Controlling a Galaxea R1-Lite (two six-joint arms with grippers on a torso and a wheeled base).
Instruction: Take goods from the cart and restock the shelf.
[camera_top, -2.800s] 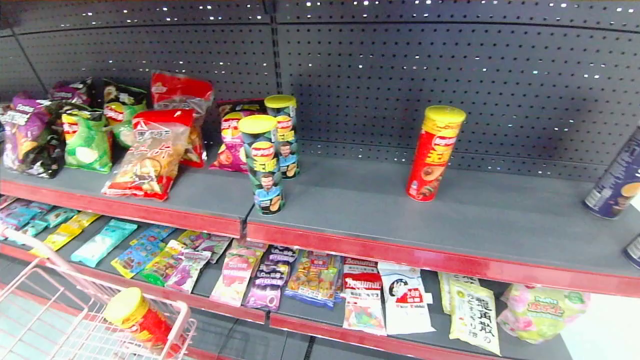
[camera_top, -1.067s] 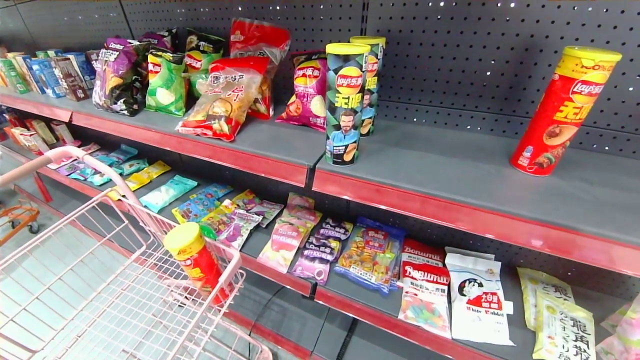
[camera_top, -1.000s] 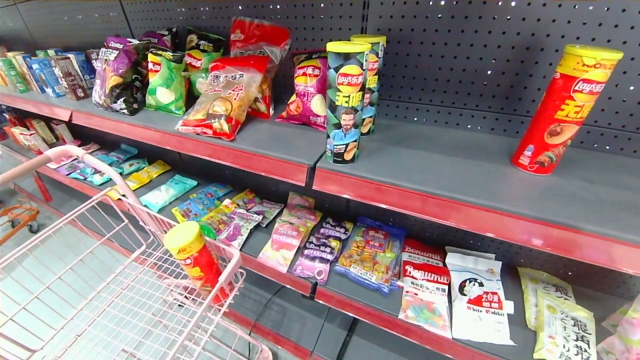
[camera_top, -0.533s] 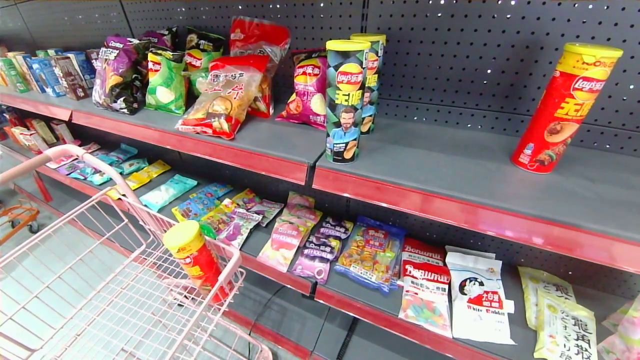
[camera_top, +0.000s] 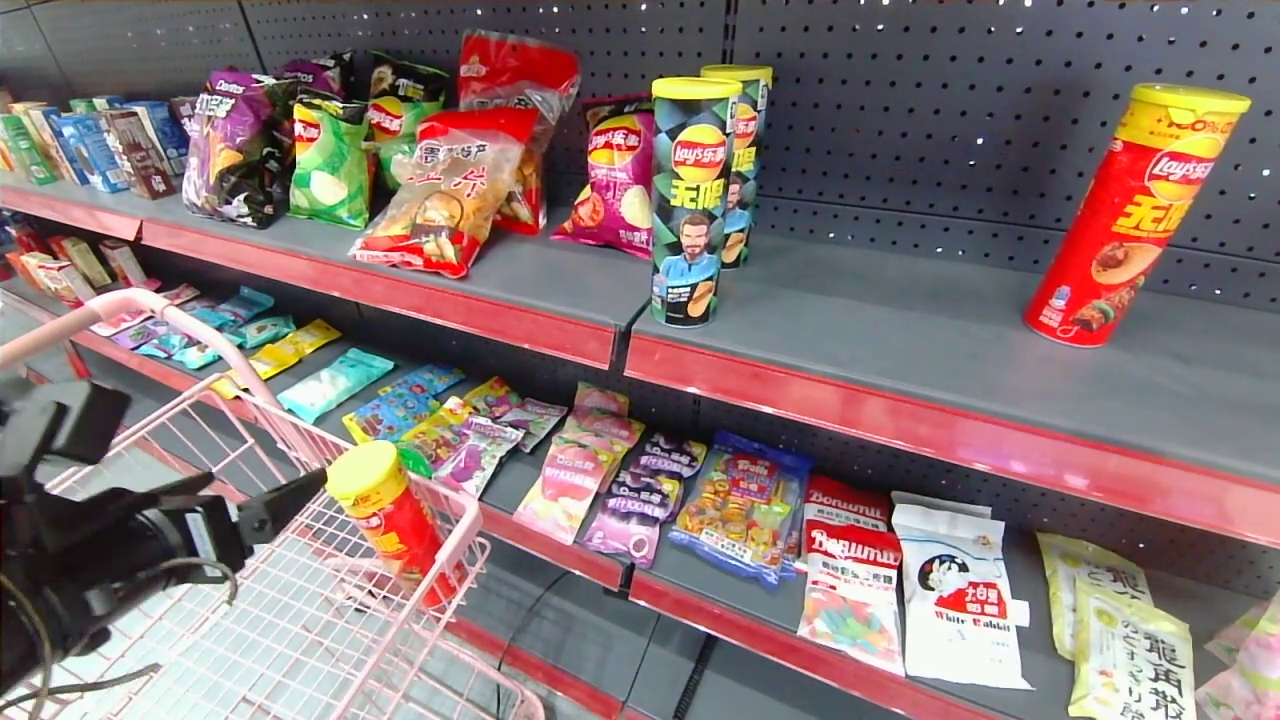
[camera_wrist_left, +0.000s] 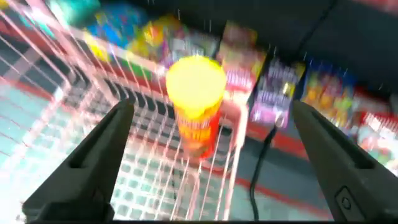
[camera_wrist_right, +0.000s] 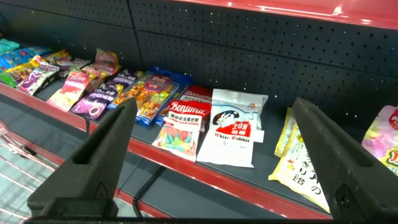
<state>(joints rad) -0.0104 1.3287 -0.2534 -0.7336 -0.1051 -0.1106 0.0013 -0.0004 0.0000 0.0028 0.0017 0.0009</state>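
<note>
Left wrist view: your left gripper gapes facing the red can in the cart, ungrasped; matching can stands on the shelf.

The head view looks forward and down across the shelf, pink cart at lower left. The left wrist view faces that cart's red chip canister from close by. The right wrist view shares the lower tier's white candy bag with the head view.
</note>
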